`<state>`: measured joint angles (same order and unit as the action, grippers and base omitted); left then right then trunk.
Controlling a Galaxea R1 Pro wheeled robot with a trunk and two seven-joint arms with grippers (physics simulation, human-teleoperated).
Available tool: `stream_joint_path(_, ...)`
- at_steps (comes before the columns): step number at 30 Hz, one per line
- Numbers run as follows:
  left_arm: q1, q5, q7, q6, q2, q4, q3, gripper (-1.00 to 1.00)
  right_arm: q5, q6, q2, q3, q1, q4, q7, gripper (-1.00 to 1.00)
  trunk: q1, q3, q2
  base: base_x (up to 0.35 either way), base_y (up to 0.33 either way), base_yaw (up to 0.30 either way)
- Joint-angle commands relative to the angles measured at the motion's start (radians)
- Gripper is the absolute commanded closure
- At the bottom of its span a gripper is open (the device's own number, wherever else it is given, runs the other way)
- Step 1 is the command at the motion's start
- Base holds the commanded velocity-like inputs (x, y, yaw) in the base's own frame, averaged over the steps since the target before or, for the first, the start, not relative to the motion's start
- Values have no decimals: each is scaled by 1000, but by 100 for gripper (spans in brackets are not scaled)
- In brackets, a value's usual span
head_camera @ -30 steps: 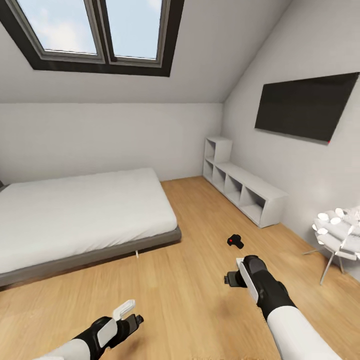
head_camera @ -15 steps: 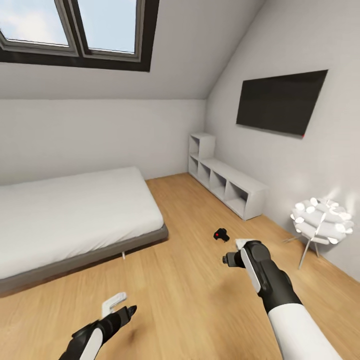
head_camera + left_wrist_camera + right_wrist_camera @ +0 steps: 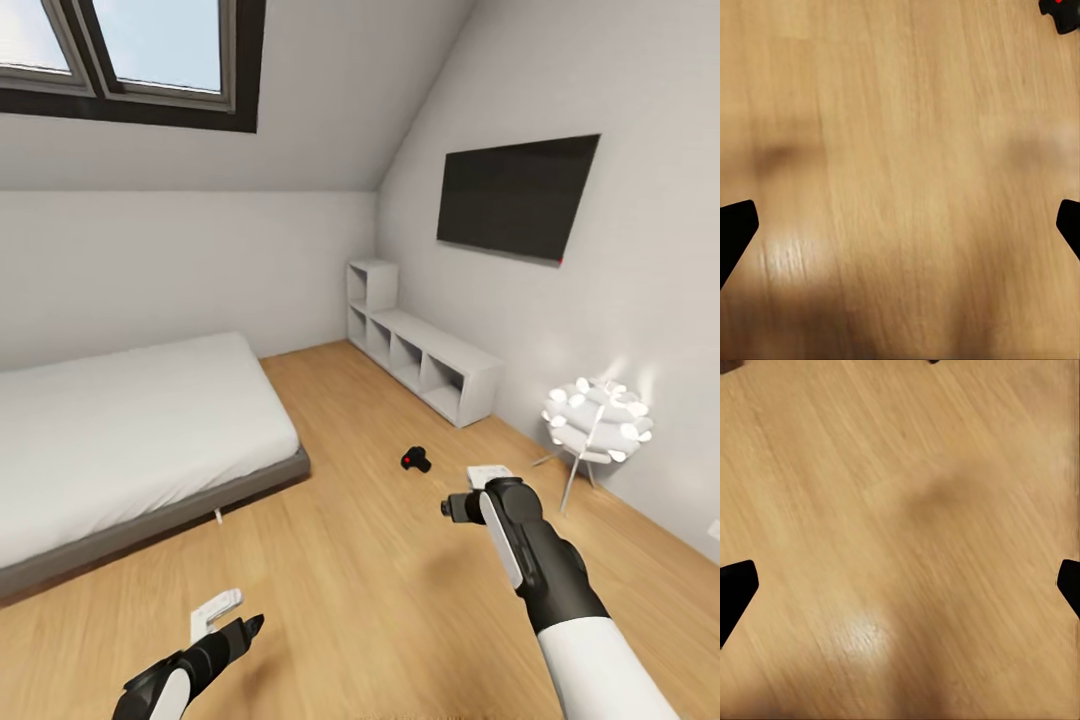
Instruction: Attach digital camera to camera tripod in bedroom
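Observation:
The digital camera, small and black with a red button, lies on the light wood floor between the bed and the white shelves. A corner of it also shows in the left wrist view. My right gripper hovers open just short of it, to its right, with nothing held; its tips sit wide apart over bare planks. Nearer me, my left gripper is low and open, fingers spread over the floor. The camera tripod is out of view.
A grey bed takes up the left side. White cube shelves run along the right wall under a black wall screen. A white floor lamp with thin legs stands at the right. A skylight is overhead.
The view has swung to the right, so bed, shelves and camera sit further left and the lamp has come fully in. My left gripper has turned and sits lower.

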<state>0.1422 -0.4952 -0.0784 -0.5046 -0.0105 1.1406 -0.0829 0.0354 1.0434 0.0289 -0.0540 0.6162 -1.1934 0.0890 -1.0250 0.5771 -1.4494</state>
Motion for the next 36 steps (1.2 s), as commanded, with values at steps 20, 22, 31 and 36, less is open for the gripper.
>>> stream_joint_path(20,-6,-13,-5,-16,-3,11,-84,-100,5,4,0,-57,-28,-62,7,-100,0,26,-1,109,55,-215)
stream_joint_path(22,-6,-13,-5,-17,-3,11,-84,-100,6,4,0,-57,-29,-63,7,-100,0,28,-1,280,144,-215)
stream_joint_path(31,-6,-11,-5,-21,-7,-1,-77,-100,6,4,2,-60,-39,-69,6,-100,0,39,-1,302,132,-214)
stream_joint_path(36,-6,-9,-4,-22,-9,-8,-76,-100,6,4,6,-61,-44,-69,6,-100,0,44,-1,317,113,-179)
